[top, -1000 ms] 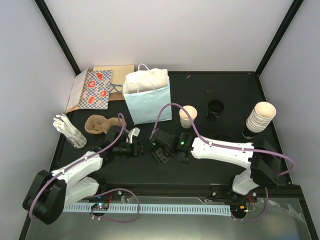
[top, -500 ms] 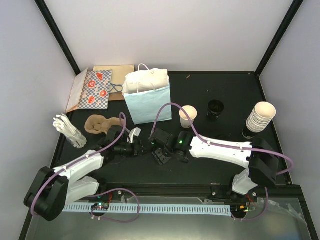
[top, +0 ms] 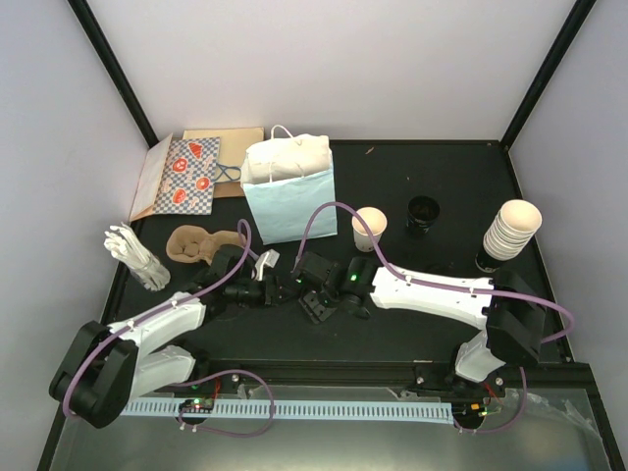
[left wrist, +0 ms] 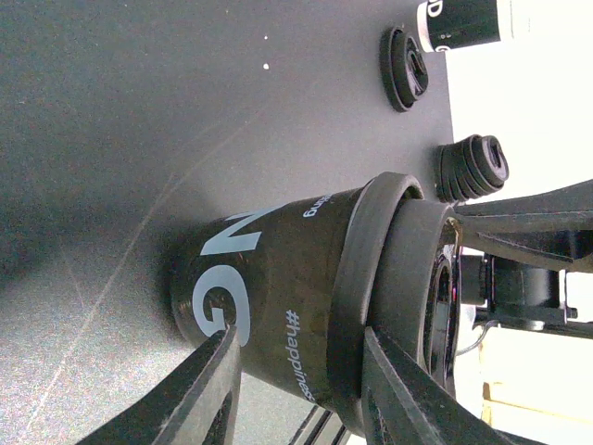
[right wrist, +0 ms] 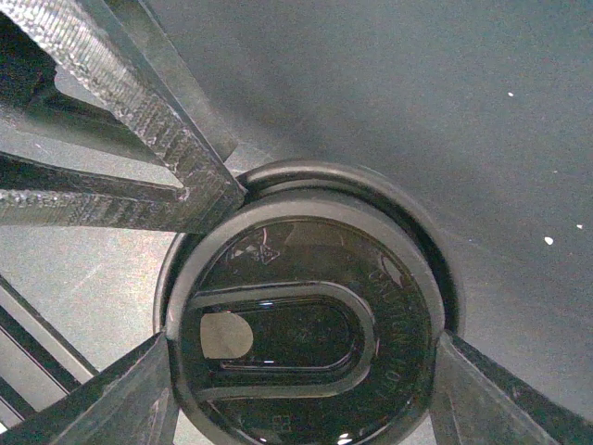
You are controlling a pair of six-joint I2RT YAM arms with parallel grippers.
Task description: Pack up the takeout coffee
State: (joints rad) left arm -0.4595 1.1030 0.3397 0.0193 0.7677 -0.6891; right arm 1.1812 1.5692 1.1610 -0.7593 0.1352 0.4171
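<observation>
- Near the worktop's (top: 255, 339) front middle, on the near side of the light blue bag (top: 291, 201), a black cup (left wrist: 269, 287) with white lettering stands upright, topped by a black lid (right wrist: 301, 315).
- Right fingers (right wrist: 500, 399) pinch the lid's rim from opposite sides.
- Left fingers (left wrist: 199, 399) are both at one side of the cup; whether they press it, I cannot tell.
</observation>
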